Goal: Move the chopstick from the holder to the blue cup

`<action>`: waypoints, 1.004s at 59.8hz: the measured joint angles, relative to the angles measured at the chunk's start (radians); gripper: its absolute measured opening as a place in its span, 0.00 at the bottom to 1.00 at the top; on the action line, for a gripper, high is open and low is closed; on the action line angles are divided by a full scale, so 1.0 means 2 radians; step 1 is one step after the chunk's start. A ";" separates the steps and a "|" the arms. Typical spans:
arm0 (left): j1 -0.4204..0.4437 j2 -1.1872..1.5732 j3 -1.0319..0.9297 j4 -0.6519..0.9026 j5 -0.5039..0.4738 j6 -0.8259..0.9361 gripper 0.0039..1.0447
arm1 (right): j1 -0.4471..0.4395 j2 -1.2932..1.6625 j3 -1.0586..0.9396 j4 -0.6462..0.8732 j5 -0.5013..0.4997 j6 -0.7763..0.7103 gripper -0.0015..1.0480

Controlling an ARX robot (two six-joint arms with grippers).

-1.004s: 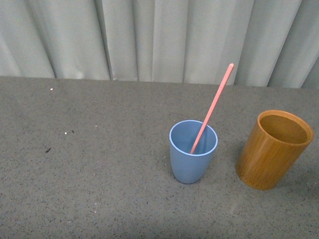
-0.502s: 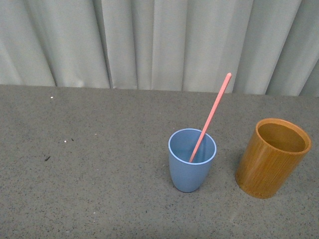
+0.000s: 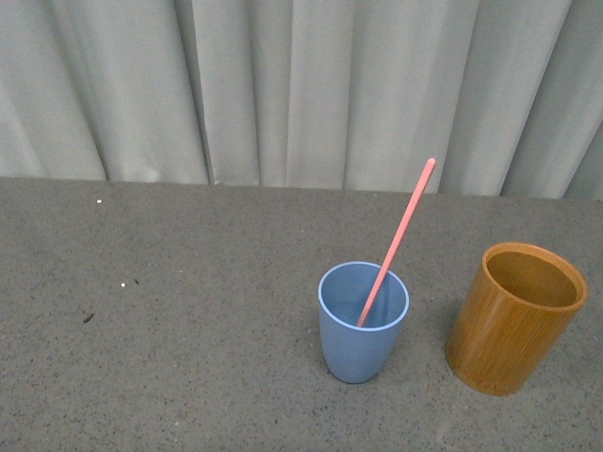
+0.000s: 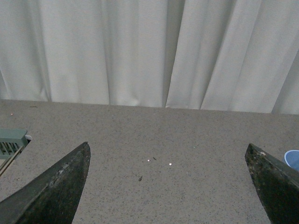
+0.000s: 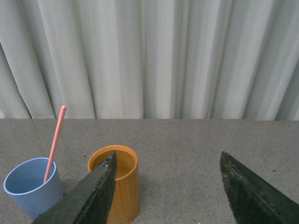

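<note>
The pink chopstick [image 3: 397, 240] stands tilted in the light blue cup [image 3: 362, 325], its top leaning right. The orange-brown bamboo holder [image 3: 513, 315] stands to the cup's right and looks empty. Neither gripper shows in the front view. In the right wrist view the open right gripper [image 5: 167, 161] hovers empty, the holder [image 5: 119, 186] partly behind one finger, the blue cup [image 5: 32, 186] and chopstick [image 5: 54, 142] to its left. The left gripper [image 4: 168, 154] is open over bare table; the blue cup's rim [image 4: 293, 160] peeks beside one finger.
The grey speckled table [image 3: 188, 358] ends at a pale pleated curtain [image 3: 301, 85] along the back. A few small specks [image 3: 123, 284] lie on the left part. A greenish slotted object [image 4: 10, 142] shows at the edge of the left wrist view.
The cup, chopstick and holder sit lower in the front view than before and more curtain shows: the view has tilted upward. The objects keep their places relative to each other.
</note>
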 joint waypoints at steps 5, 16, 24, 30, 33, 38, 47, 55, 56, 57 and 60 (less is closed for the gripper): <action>0.000 0.000 0.000 0.000 0.000 0.000 0.94 | 0.000 0.000 0.000 0.000 0.000 0.000 0.78; 0.000 0.000 0.000 0.000 0.000 0.000 0.94 | 0.000 0.000 0.000 0.000 0.000 0.000 0.90; 0.000 0.000 0.000 0.000 0.000 0.000 0.94 | 0.000 0.000 0.000 0.000 0.000 0.000 0.91; 0.000 0.000 0.000 0.000 0.000 0.000 0.94 | 0.000 0.000 0.000 0.000 0.000 0.000 0.91; 0.000 0.000 0.000 0.000 0.000 0.000 0.94 | 0.000 0.000 0.000 0.000 0.000 0.000 0.91; 0.000 0.000 0.000 0.000 0.000 0.000 0.94 | 0.000 0.000 0.000 0.000 0.000 0.000 0.91; 0.000 0.000 0.000 0.000 0.000 0.000 0.94 | 0.000 0.000 0.000 0.000 0.000 0.000 0.91; 0.000 0.000 0.000 0.000 0.000 0.000 0.94 | 0.000 0.000 0.000 0.000 0.000 0.000 0.91; 0.000 0.000 0.000 0.000 0.000 0.000 0.94 | 0.000 0.000 0.000 0.000 0.000 0.000 0.91; 0.000 0.000 0.000 0.000 0.000 0.000 0.94 | 0.000 0.000 0.000 0.000 0.000 0.000 0.91; 0.000 0.000 0.000 0.000 0.000 0.000 0.94 | 0.000 0.000 0.000 0.000 0.000 0.000 0.91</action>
